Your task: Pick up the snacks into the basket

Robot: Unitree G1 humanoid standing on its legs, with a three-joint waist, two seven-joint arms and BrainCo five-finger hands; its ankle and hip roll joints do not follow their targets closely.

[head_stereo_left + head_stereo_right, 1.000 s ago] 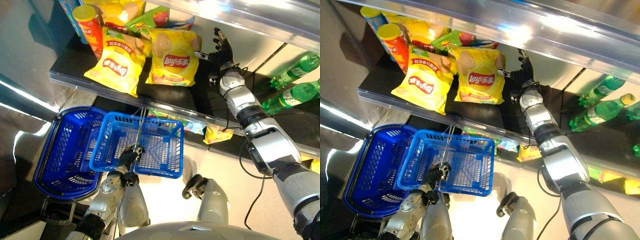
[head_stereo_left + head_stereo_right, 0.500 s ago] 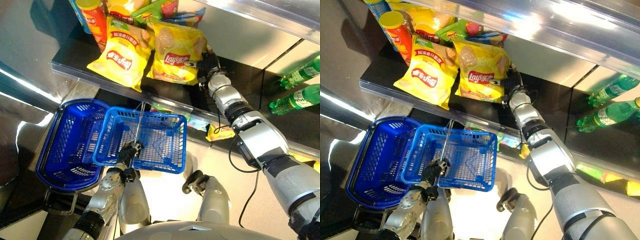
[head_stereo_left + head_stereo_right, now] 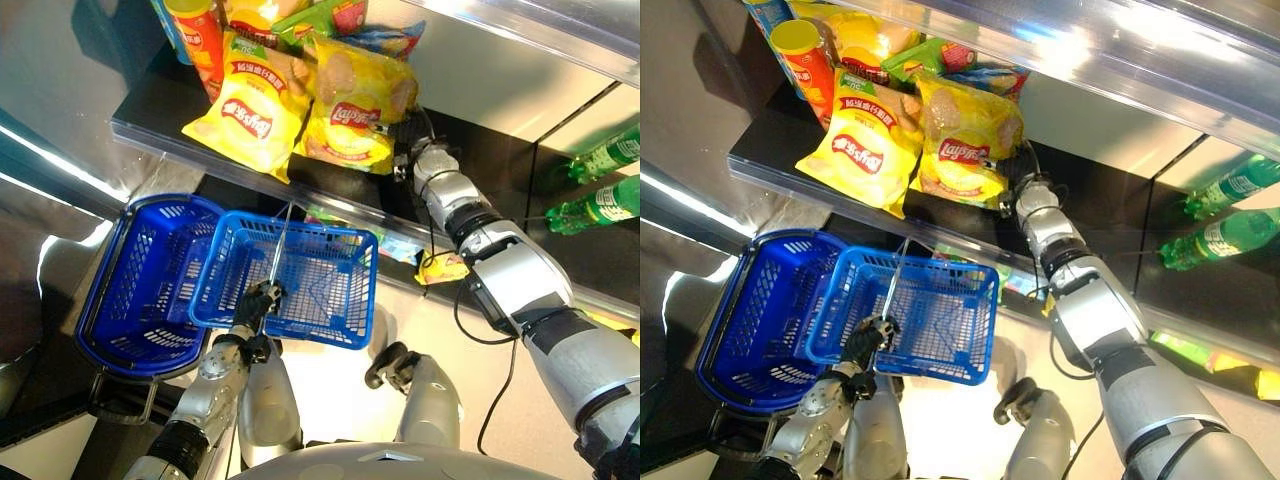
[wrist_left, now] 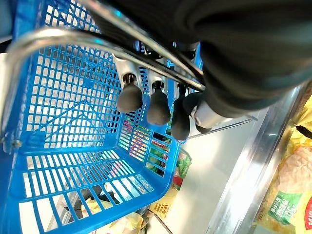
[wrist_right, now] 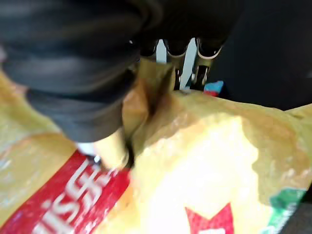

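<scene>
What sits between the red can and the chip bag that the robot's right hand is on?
Another yellow chip bag lies between the red can and the bag at the right hand, seen from the head camera.

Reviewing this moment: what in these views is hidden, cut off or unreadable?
- Right hand: right wrist view, the fingers go behind the chip bag; the grasp is hidden.
- Red can: left eye view, top cut off by the edge.
- Green bottles: left eye view, cut off at the right edge.
- Lower-shelf snacks: left wrist view, seen through the basket mesh, too broken up to identify.
- Left hand: curled on the basket handle.
</scene>
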